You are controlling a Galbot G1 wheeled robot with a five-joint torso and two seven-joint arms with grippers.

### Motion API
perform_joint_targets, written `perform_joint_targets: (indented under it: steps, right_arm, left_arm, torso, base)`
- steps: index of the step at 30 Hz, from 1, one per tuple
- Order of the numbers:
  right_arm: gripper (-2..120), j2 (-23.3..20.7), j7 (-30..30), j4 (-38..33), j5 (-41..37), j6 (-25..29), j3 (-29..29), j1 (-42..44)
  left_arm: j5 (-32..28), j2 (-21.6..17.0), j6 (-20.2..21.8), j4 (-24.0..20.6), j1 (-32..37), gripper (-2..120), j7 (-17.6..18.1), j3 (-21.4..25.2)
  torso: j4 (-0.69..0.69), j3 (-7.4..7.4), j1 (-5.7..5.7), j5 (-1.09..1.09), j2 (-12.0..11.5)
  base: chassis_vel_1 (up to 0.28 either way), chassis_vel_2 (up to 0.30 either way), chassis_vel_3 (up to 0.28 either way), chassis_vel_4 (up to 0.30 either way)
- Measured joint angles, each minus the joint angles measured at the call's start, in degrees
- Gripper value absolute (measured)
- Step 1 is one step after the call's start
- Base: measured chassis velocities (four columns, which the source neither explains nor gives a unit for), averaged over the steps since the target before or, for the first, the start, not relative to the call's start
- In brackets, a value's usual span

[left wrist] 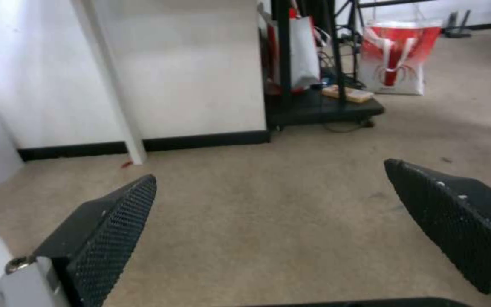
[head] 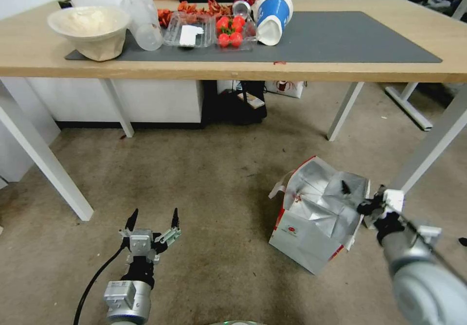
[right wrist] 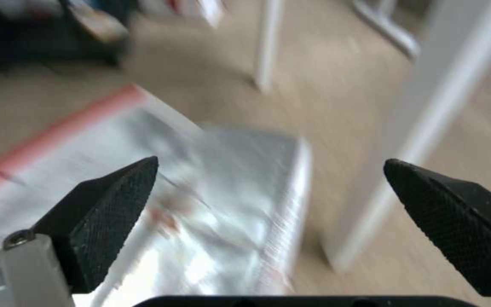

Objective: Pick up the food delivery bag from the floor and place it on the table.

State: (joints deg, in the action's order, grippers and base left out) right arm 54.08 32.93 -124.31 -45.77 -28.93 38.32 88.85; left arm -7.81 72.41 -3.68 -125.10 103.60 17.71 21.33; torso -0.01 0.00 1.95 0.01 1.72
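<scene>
The bag [head: 316, 213] sits on the floor [head: 209, 179] with its foil mouth gaping, in front of the tabletop's [head: 340, 69] near right leg, so nothing is lifted yet. My right claw [head: 357, 196] is at the bag's right rim with its fingers spread wide in the wrist view, gripping nothing, so I judge the grasp, the lift and the placing are all left. My left claw [head: 153, 218] hangs open over bare floor, well apart from the bag.
</scene>
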Motion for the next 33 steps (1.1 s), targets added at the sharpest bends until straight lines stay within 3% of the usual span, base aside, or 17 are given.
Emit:
perform_joint_targets:
  steps: [8, 10, 11, 19, 33]
  right_arm:
    - [100, -3.7, 14.2, 5.0, -12.7, -7.4, -4.0, -5.8]
    - [100, -3.7, 17.8, 6.9, -17.0, -8.5, -4.8, -7.3]
    - [100, -3.8, 19.0, 7.8, -18.7, -8.9, -5.4, -8.4]
    - [100, -3.8, 18.2, 10.2, -20.5, -9.1, -7.5, -11.2]
    - [100, -5.2, 15.9, 7.0, -17.4, -8.9, -5.8, -8.7]
  left_arm:
    - [-1.4, -1.0, 0.1, 1.0, -1.4, 100, 0.0, -1.7]
    - [-2.2, -1.3, 0.8, 1.7, -2.7, 100, 0.3, -2.5]
    - [-2.4, -1.2, 0.9, 1.7, -2.8, 100, 0.3, -2.7]
    - [-2.7, -0.7, 0.4, 2.2, -3.0, 100, 0.2, -2.9]
    - [-3.5, -1.3, 0.0, 1.6, -2.6, 100, 0.3, -1.7]
  torso:
    - [0.04, 0.0, 0.01, 0.0, 0.1]
    - [-0.05, 0.0, 0.02, -0.02, 0.1]
    - [-0.01, 0.0, 0.02, 0.0, 0.1]
    - [0.02, 0.0, 0.03, -0.01, 0.1]
    - [0.0, -0.01, 0.03, -0.02, 0.2]
  base:
    - [0.0, 0.0, 0.0, 0.0]
    - [0.0, 0.0, 0.0, 0.0]
    - [0.0, 0.0, 0.0, 0.0]
    - [0.0, 0.0, 0.0, 0.0]
    - [0.0, 0.0, 0.0, 0.0]
